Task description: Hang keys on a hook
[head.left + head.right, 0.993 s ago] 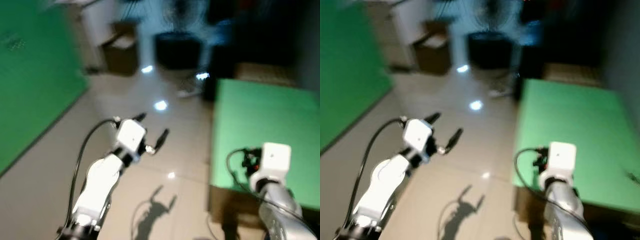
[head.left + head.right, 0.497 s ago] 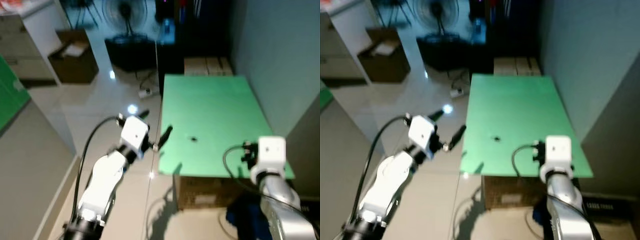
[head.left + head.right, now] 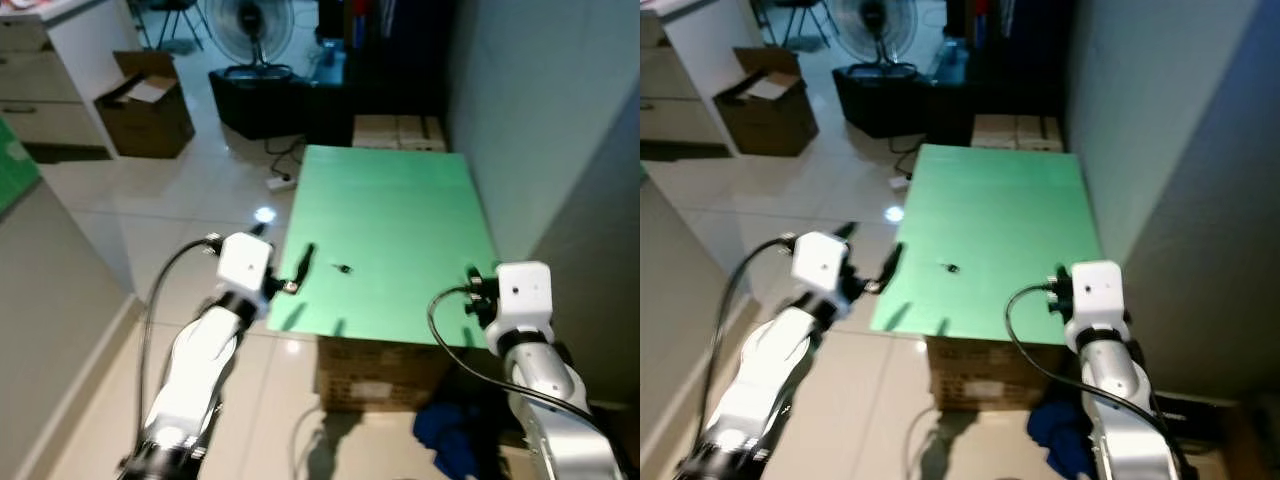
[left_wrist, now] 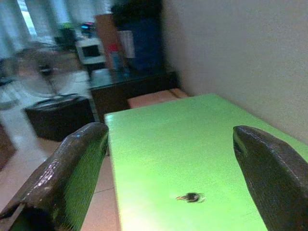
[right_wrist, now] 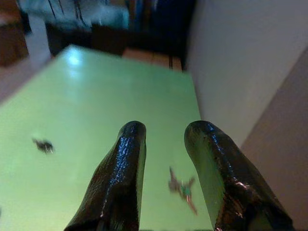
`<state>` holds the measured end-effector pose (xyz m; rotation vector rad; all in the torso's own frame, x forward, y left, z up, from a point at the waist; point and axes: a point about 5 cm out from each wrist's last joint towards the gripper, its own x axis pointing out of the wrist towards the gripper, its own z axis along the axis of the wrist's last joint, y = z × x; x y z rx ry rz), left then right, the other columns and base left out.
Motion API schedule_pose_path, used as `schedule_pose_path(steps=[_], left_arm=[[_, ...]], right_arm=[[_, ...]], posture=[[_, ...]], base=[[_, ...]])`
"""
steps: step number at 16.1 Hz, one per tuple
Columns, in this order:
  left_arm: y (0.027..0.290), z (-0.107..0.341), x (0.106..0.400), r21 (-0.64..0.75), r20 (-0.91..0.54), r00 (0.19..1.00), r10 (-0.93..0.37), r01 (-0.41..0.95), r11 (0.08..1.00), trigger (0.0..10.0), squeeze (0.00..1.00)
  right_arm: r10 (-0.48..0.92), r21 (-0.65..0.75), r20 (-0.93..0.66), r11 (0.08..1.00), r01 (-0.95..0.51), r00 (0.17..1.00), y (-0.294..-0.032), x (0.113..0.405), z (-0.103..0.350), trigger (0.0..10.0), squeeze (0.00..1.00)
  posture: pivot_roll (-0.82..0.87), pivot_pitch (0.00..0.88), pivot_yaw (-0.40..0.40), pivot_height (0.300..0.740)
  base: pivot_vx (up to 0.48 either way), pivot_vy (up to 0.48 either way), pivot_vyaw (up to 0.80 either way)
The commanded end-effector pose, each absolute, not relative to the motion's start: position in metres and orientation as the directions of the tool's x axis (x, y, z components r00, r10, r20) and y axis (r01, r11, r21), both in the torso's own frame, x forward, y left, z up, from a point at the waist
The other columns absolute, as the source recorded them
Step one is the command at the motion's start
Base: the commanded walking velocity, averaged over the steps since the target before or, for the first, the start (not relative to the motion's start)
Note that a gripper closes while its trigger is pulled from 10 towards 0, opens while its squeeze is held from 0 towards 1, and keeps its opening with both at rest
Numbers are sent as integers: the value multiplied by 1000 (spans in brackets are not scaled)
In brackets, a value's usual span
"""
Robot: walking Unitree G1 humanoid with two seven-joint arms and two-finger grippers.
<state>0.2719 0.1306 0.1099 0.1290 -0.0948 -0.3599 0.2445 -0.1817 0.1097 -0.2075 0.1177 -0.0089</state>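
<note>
Your left gripper (image 4: 168,168), fingers wide, hovers short of the keys (image 3: 343,268) on the green counter (image 3: 400,200); right gripper (image 5: 166,159) narrow. Approach carelessly and you'll scoot them away.

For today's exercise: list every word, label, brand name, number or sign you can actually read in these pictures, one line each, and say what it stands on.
No text can be read anywhere.
The cardboard box under the green table has a pale label: too blurred to read.
The items on the dark cabinet: too blurred to tell any print.
</note>
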Motion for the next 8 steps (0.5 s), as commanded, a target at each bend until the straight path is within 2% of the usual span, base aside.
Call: schedule_pose_path(steps=[1,6,8], left_arm=[[143,106,266,178,57,950,-308,294,939,10000,0],[160,106,233,179,61,979,-194,180,967,10000,0],[163,105,219,201,61,982,-178,163,966,10000,0]], right_arm=[[43,-189,-74,980,-56,996,-172,249,115,10000,0],[212,-179,-104,957,-228,972,-147,255,96,10000,0],[159,-131,-134,975,-177,978,-151,254,79,10000,0]], posture=[[-131,0,-35,740],[-5,0,-128,740],[37,15,-148,740]], base=[[0,0,0],[0,0,0],[0,0,0]])
